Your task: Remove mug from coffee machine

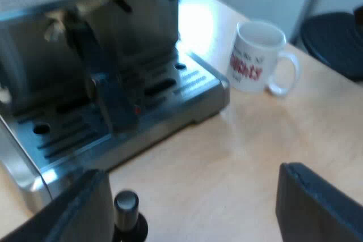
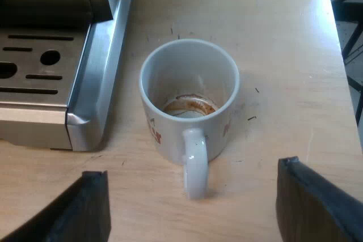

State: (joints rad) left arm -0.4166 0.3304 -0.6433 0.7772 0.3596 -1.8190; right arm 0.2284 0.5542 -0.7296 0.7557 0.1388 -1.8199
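A white mug with red lettering stands upright on the wooden table, beside the espresso machine's drip tray and off it. Brown coffee residue rings its inside bottom, and its handle points toward my right gripper. That gripper is open above the table, its fingers spread wider than the mug, touching nothing. The left wrist view has the same mug past the machine's corner. My left gripper is open over bare table near the machine, holding nothing.
The metal holder's dark handle with a red mark hangs locked at the machine's front over the slotted drip tray. A tamper with a black knob stands by my left finger. A dark chair sits beyond the table edge.
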